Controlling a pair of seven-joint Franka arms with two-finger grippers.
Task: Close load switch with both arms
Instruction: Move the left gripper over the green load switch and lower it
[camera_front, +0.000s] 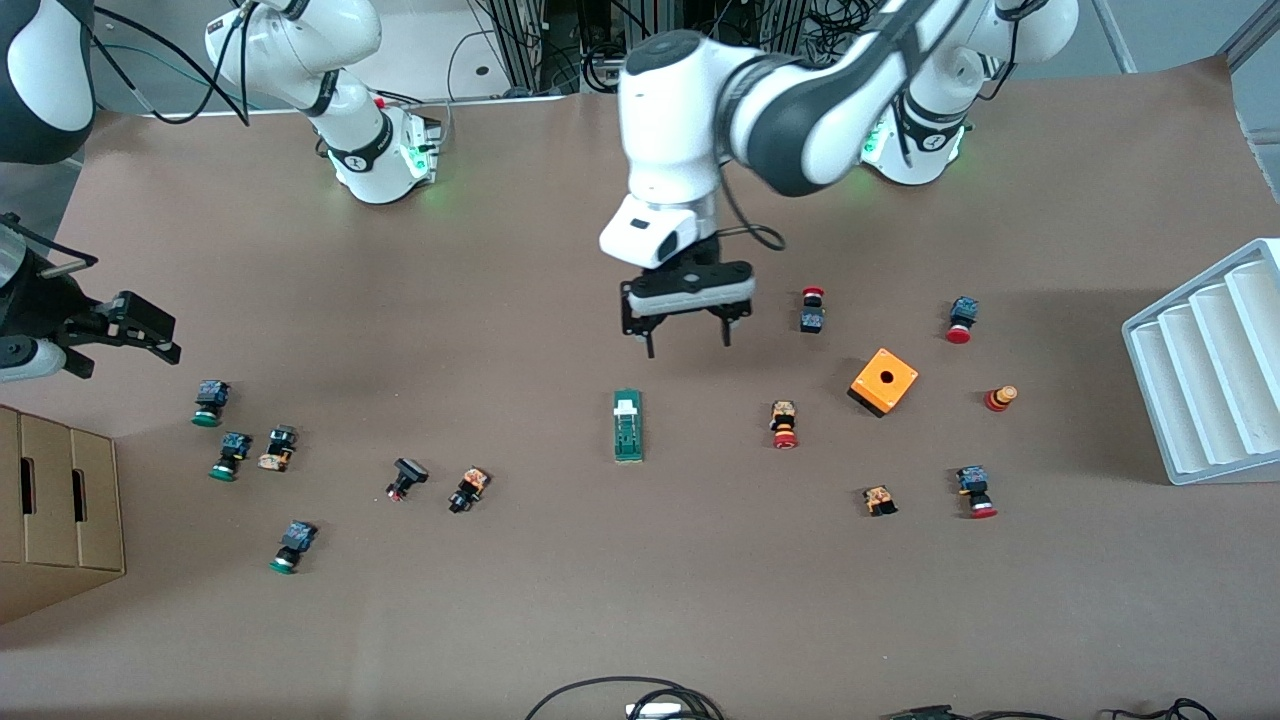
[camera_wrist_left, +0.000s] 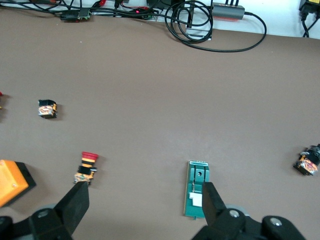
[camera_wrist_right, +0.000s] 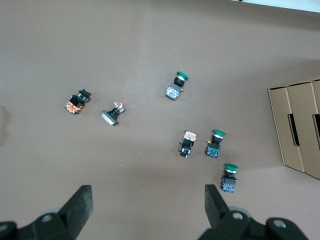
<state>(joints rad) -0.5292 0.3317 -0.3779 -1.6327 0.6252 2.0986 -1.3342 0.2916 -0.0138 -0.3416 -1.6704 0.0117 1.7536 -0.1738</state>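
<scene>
Front view, left gripper (camera_front: 688, 340) hanging at frame centre with fingers apart, over bare table just above the load switch (camera_front: 627, 425), right gripper (camera_front: 120, 335) waiting open at the frame's left edge, left wrist view, load switch (camera_wrist_left: 197, 195) lying low centre between spread fingers (camera_wrist_left: 75, 205), right wrist view, fingers (camera_wrist_right: 80, 205) standing apart above green-capped push buttons (camera_wrist_right: 216, 144)

We see a matt brown table covering (camera_front: 560, 600), smooth like paper or felt, with faint creases. The load switch (camera_front: 628, 426) looks like green moulded plastic with a white plastic lever, dull in finish. The orange box (camera_front: 884, 382) is smooth plastic with a slight sheen. The arms (camera_front: 800, 110) wear glossy white shells with black bands. Both the left gripper (camera_front: 687, 335) and the right gripper (camera_wrist_right: 147, 205) have matt black fingers. The carton (camera_front: 55, 510) is plain brown corrugated cardboard, and the stepped tray (camera_front: 1200, 370) is smooth white plastic
</scene>
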